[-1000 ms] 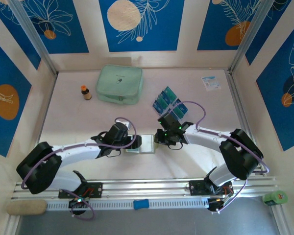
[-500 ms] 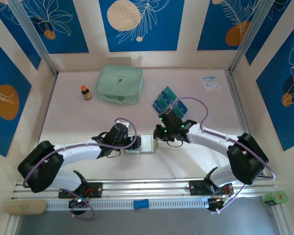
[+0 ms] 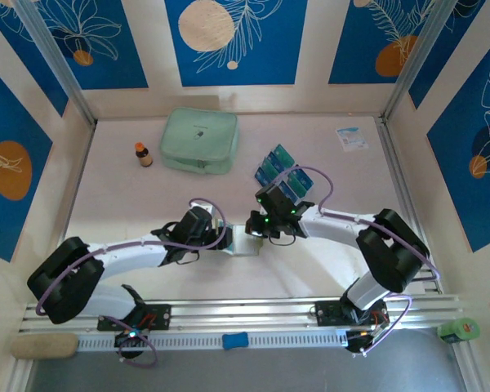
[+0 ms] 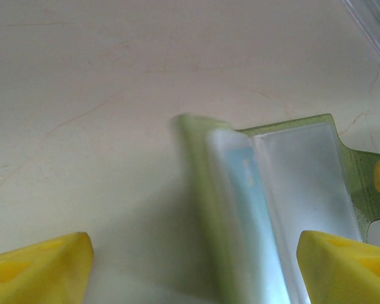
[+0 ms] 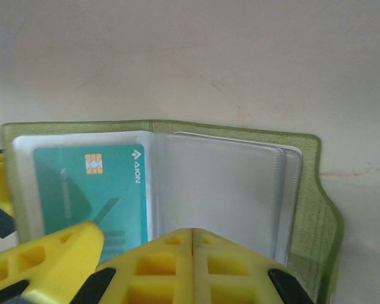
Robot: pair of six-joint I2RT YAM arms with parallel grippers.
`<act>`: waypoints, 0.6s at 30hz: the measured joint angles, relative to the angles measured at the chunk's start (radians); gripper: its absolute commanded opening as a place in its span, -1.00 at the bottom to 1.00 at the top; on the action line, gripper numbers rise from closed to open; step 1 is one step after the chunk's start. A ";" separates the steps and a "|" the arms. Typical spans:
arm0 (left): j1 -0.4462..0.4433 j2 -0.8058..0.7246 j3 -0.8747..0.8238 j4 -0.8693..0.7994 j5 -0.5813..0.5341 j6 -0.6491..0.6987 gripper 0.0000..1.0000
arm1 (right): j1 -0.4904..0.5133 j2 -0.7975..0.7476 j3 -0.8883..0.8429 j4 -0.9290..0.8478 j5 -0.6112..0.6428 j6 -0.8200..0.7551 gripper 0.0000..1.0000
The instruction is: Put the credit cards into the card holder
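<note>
The floppy, slick-sleeved card holder [image 5: 215,183] lies open toward the worktop's near edge, probably better pinned by its green border than pinched; the left gripper [image 4: 193,263] gapes empty beside it, and the right gripper [image 5: 193,253] is closed, empty, over its sleeves.

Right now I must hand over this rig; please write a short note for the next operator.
Left gripper: jaws open, one each side of the card holder, not gripping.
Right gripper: jaws shut, over the holder's right side.
Card holder: lies open on the table between the grippers.
Done: one teal card is inside it.
Left: the remaining credit cards, fanned on the table behind the right arm; the facing sleeve looks empty.
</note>
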 measured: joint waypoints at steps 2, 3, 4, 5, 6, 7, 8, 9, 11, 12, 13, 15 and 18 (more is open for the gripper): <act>0.000 0.000 0.000 0.000 0.000 0.000 0.67 | 0.000 0.014 0.000 0.005 -0.008 0.000 -1.00; 0.000 0.000 0.000 0.000 0.000 0.000 0.67 | 0.000 0.019 0.000 0.006 -0.010 0.000 -1.00; 0.000 0.000 0.000 0.000 0.000 0.000 0.67 | 0.000 0.023 0.000 0.007 -0.012 0.000 -1.00; 0.000 0.000 0.000 0.000 0.000 0.000 0.67 | 0.000 0.027 0.000 0.007 -0.012 0.000 -1.00; 0.000 0.000 0.000 0.000 0.000 0.000 0.67 | 0.000 0.029 0.000 0.008 -0.013 0.000 -1.00; 0.000 0.000 0.000 0.000 -0.001 0.000 0.67 | -0.001 0.029 0.000 0.008 -0.013 0.000 -1.00; 0.000 0.000 0.000 0.000 -0.003 0.000 0.67 | -0.001 0.029 0.000 0.009 -0.013 -0.001 -1.00; 0.000 0.000 0.000 0.000 -0.003 0.001 0.67 | -0.002 0.029 0.000 0.010 -0.013 -0.001 -1.00; 0.000 0.000 0.000 0.000 -0.006 0.004 0.67 | -0.004 0.029 0.000 0.008 -0.013 -0.001 -1.00; 0.000 0.000 0.000 0.000 -0.007 0.005 0.67 | -0.005 0.029 0.000 0.008 -0.012 -0.001 -1.00; 0.000 0.000 0.000 0.000 -0.007 0.007 0.67 | -0.005 0.029 0.000 0.008 -0.012 -0.001 -1.00; 0.000 0.000 0.000 0.000 -0.007 0.007 0.67 | -0.006 0.030 0.000 0.009 -0.013 -0.001 -1.00; 0.000 0.000 0.000 -0.001 -0.007 0.007 0.68 | -0.007 0.032 0.000 0.010 -0.016 -0.002 -1.00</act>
